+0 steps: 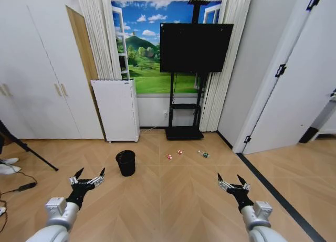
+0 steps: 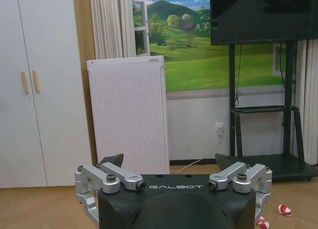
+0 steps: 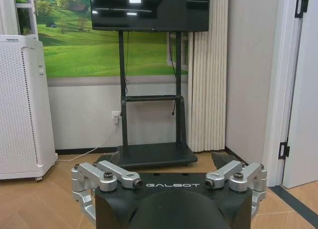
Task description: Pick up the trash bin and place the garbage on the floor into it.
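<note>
1. Head view: showed left pincer (image 1: 91, 172) and right pincer (image 1: 230, 177) held low and forward, well apart from each other, both spread wide and holding nothing. Looked like a ready stance before any reach.
2. Found the trash bin (image 1: 126, 162) upright just ahead of the left pincer and slightly toward the right one, not touched. Seemed best placed for the left arm to lift.
3. Saw the garbage lying beyond the bin, ahead of the gap between the pincers: two red-and-white wrappers (image 1: 169, 157) (image 1: 180, 152) close together, and a small bottle (image 1: 203, 154) nearer the right pincer's side. Caught both wrappers (image 2: 284, 210) in the left wrist view too, past that pincer's fingers.
4. Judged nothing done yet: bin ungrasped, all three pieces loose on the floor (image 1: 173, 200).
5. Noted flat herringbone parquet, edged by a dark strip off the right pincer's outer side.
6. Farther ahead, had a white perforated appliance (image 1: 115, 109), a television on a black stand (image 1: 196, 40), curtains and a meadow mural.
</note>
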You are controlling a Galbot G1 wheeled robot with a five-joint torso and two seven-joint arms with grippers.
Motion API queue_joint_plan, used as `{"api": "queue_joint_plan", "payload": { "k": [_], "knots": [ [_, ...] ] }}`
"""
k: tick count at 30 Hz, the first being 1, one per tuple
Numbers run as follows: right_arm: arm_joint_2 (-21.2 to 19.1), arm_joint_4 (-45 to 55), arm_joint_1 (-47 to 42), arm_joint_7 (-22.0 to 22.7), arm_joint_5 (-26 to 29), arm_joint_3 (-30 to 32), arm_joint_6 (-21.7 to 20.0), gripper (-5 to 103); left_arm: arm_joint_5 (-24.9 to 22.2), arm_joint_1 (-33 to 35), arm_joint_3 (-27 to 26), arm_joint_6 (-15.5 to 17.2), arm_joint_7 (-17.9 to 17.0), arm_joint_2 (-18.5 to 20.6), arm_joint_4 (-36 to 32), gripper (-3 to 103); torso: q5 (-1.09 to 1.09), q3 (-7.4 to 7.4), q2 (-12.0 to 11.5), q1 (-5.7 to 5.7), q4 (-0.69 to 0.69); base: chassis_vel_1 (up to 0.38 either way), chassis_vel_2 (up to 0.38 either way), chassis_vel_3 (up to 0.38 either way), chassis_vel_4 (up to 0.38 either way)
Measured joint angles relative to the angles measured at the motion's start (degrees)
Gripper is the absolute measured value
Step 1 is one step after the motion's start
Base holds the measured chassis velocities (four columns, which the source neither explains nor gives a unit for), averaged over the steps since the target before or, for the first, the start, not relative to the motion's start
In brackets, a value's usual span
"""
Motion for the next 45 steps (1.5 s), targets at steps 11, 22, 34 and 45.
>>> {"api": "queue_joint_plan", "payload": {
  "k": [11, 22, 34, 45],
  "knots": [
    [0.0, -0.1, 0.3, 0.4, -0.5, 0.0, -0.7, 100, -0.3, -0.5, 0.4, 0.0, 0.1, 0.1, 0.6, 100, 0.00, 0.00, 0.0, 0.00, 0.01, 0.000, 0.000, 0.000, 0.000],
    [-0.1, -0.2, 0.4, 0.5, -0.4, 0.1, -1.1, 100, -0.3, -0.5, 0.0, 0.1, 0.6, 0.0, 0.5, 100, 0.00, 0.00, 0.0, 0.00, 0.01, 0.000, 0.000, 0.000, 0.000],
    [0.2, -0.3, 0.1, 0.3, -0.3, 0.3, -1.1, 100, -0.1, -0.5, -0.1, -0.1, 0.7, -0.1, 0.7, 100, 0.00, 0.00, 0.0, 0.00, 0.00, 0.000, 0.000, 0.000, 0.000],
    [0.7, -0.1, -0.2, -0.9, -0.9, 0.0, -0.7, 100, -0.2, -0.6, -0.7, -0.5, 1.2, 0.0, 1.2, 100, 0.00, 0.00, 0.0, -0.01, 0.00, -0.007, 0.005, 0.012, -0.010]
  ]
}}
